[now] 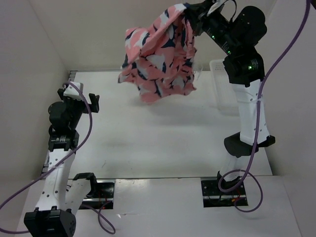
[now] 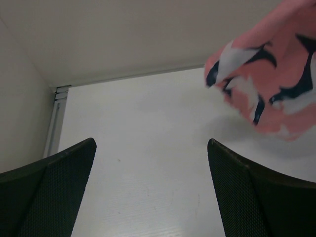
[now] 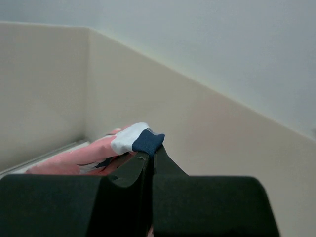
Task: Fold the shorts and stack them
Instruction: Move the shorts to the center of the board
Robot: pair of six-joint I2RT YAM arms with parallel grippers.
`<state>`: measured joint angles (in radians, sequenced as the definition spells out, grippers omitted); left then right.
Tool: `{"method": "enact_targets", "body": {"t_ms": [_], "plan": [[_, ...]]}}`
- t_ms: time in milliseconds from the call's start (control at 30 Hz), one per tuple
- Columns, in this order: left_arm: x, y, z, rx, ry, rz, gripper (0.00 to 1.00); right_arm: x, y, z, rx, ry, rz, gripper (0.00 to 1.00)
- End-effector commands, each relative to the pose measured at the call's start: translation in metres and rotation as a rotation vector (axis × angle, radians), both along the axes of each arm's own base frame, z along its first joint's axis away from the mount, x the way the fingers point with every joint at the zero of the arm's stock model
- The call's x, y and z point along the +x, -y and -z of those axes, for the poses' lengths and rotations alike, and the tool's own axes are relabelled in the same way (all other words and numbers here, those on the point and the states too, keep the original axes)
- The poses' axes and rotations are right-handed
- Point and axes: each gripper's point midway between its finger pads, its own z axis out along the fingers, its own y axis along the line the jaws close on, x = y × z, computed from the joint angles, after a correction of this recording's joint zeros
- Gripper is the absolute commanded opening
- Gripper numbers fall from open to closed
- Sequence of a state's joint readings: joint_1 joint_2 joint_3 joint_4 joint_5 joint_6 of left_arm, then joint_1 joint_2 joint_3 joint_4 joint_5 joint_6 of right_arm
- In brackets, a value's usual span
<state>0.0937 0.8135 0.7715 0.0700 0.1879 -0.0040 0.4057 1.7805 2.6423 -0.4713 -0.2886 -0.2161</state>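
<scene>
Shorts (image 1: 158, 59) hang limp and light, one edge clamped in the right gripper (image 3: 152, 157); the wide-open, empty left gripper (image 2: 150, 192) would best pinch a dangling corner

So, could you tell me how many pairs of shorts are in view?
1. The shorts hang above the far side of the table, pinched by the right gripper. The white basket at the right is partly hidden, so others may lie there.

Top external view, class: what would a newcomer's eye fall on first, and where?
The shorts, salmon-pink with navy and white leaf shapes, hang bunched in the air over the far side of the table, pinched by the shut right hand. The left hand is open and empty near the table's left edge.
</scene>
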Motion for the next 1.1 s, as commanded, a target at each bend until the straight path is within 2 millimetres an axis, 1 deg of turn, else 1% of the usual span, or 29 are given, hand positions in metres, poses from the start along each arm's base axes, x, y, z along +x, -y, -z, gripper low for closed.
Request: {"method": "enact_targets", "body": {"t_ms": [0, 33, 100, 133, 167, 200, 233, 267, 300, 333, 367, 400, 467, 500, 533, 567, 633, 667, 700, 733, 767, 800, 833, 867, 933, 967, 1000, 1033, 1067], "plan": [[0.000, -0.009, -0.014, 0.010, 0.058, -0.016, 1.00, 0.014, -0.036, 0.053, -0.012, -0.204, -0.164, 0.00], [0.002, -0.013, -0.015, 0.011, 0.058, -0.027, 1.00, 0.024, -0.039, 0.069, -0.015, -0.252, -0.153, 0.00], [0.005, -0.014, -0.015, 0.011, 0.060, -0.027, 1.00, 0.038, -0.039, 0.088, -0.011, -0.313, -0.116, 0.00], [0.007, -0.012, -0.015, 0.010, 0.053, -0.018, 1.00, 0.051, -0.040, 0.113, -0.018, -0.378, -0.093, 0.00], [0.009, -0.013, -0.012, 0.009, 0.044, -0.017, 1.00, 0.068, -0.042, 0.134, -0.026, -0.420, -0.059, 0.00], [0.014, -0.013, -0.007, 0.007, 0.032, -0.017, 1.00, 0.091, -0.035, 0.159, -0.021, -0.463, 0.034, 0.00], [0.017, -0.012, -0.002, 0.005, 0.017, -0.007, 1.00, 0.108, -0.031, 0.173, -0.017, -0.483, 0.095, 0.02], [0.021, -0.012, 0.001, 0.004, 0.009, -0.007, 1.00, 0.139, -0.032, 0.213, -0.034, -0.543, 0.167, 0.07], [0.030, -0.014, 0.015, -0.002, -0.028, -0.007, 1.00, 0.162, -0.022, 0.239, -0.028, -0.582, 0.277, 0.28], [0.035, -0.015, 0.020, -0.004, -0.045, -0.007, 1.00, 0.177, -0.021, 0.246, -0.010, -0.587, 0.316, 0.52], [0.039, -0.011, 0.027, -0.010, -0.072, 0.019, 1.00, 0.191, -0.021, 0.268, -0.025, -0.617, 0.353, 0.79], [0.047, -0.009, 0.036, -0.018, -0.116, 0.035, 1.00, 0.215, -0.022, 0.318, -0.065, -0.683, 0.410, 0.99], [0.046, 0.002, 0.053, -0.037, -0.217, 0.079, 1.00, 0.223, -0.019, 0.330, -0.062, -0.701, 0.454, 0.99], [0.047, 0.007, 0.060, -0.044, -0.259, 0.097, 1.00, 0.221, -0.018, 0.331, -0.066, -0.707, 0.455, 0.99], [0.039, 0.011, 0.071, -0.054, -0.324, 0.106, 1.00, 0.215, -0.019, 0.344, -0.117, -0.732, 0.433, 0.99], [0.034, 0.017, 0.073, -0.065, -0.354, 0.135, 1.00, 0.209, -0.019, 0.344, -0.124, -0.741, 0.421, 0.99], [0.014, 0.032, 0.093, -0.085, -0.464, 0.181, 1.00, 0.183, -0.011, 0.346, -0.163, -0.782, 0.386, 0.99], [0.003, 0.033, 0.112, -0.095, -0.523, 0.180, 1.00, 0.170, -0.010, 0.351, -0.192, -0.804, 0.357, 0.99], [-0.006, 0.034, 0.118, -0.091, -0.543, 0.177, 1.00, 0.143, -0.006, 0.363, -0.244, -0.841, 0.318, 0.99], [-0.014, 0.033, 0.130, -0.093, -0.580, 0.163, 1.00, 0.121, -0.012, 0.375, -0.279, -0.881, 0.231, 0.99], [-0.026, 0.027, 0.152, -0.085, -0.622, 0.124, 1.00, 0.092, -0.007, 0.427, -0.352, -0.992, 0.195, 0.99], [-0.032, 0.027, 0.165, -0.079, -0.654, 0.112, 1.00, 0.075, -0.005, 0.439, -0.372, -1.016, 0.163, 0.99], [-0.037, 0.024, 0.174, -0.074, -0.670, 0.096, 1.00, 0.055, -0.003, 0.433, -0.365, -1.013, 0.127, 0.99], [-0.046, 0.023, 0.193, -0.068, -0.728, 0.081, 1.00, 0.023, 0.008, 0.488, -0.416, -1.123, 0.117, 0.99], [-0.058, 0.021, 0.213, -0.057, -0.804, 0.059, 1.00, 0.007, 0.012, 0.510, -0.425, -1.168, 0.108, 0.99], [-0.061, 0.019, 0.219, -0.054, -0.834, 0.049, 1.00, 0.000, 0.017, 0.531, -0.439, -1.191, 0.124, 0.99], [-0.065, 0.018, 0.222, -0.041, -0.856, 0.038, 1.00, -0.001, 0.019, 0.539, -0.435, -1.198, 0.137, 0.99], [-0.069, 0.016, 0.231, -0.036, -0.884, 0.026, 1.00, -0.005, 0.022, 0.556, -0.429, -1.232, 0.156, 0.99], [-0.077, 0.015, 0.241, -0.023, -0.923, 0.017, 1.00, 0.001, 0.020, 0.558, -0.411, -1.216, 0.166, 0.99]]}}
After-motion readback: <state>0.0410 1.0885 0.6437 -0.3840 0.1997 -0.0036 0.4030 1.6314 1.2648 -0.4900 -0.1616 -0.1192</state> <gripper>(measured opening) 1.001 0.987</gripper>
